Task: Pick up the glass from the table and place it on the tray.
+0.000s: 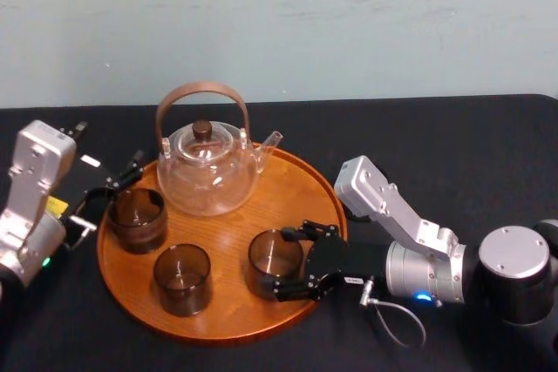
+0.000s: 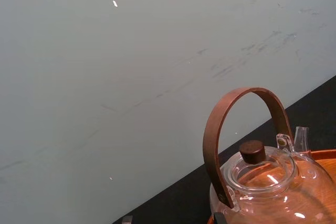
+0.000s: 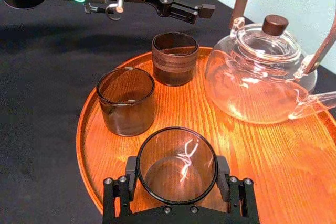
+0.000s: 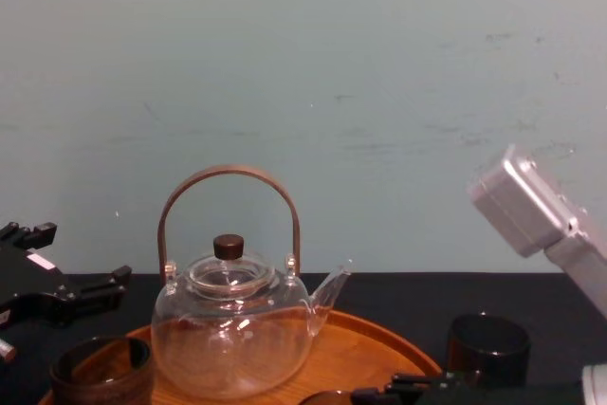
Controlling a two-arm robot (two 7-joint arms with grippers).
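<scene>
Glass (image 1: 272, 256) held on the tray (image 1: 288, 189)
Right gripper (image 1: 283, 264) pinches it between its jaws, lower centre; a tilted release could tip it. Left gripper (image 1: 112, 193), jaws spread, idles left.

Black table (image 1: 436, 137): round orange-brown wooden tray (image 1: 296, 191) flat on top, left of centre, near front edge.

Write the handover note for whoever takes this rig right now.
Right gripper: shut on the front-right glass, which looks set down on the tray.
Left gripper: open, empty, at the tray's left rim beside the back-left glass.
Also on the tray: teapot, third glass.
A fourth glass stands right of the tray, seemingly on the table.
Done: three glasses on the tray. Left: release, withdraw, probably fetch the fourth.
</scene>
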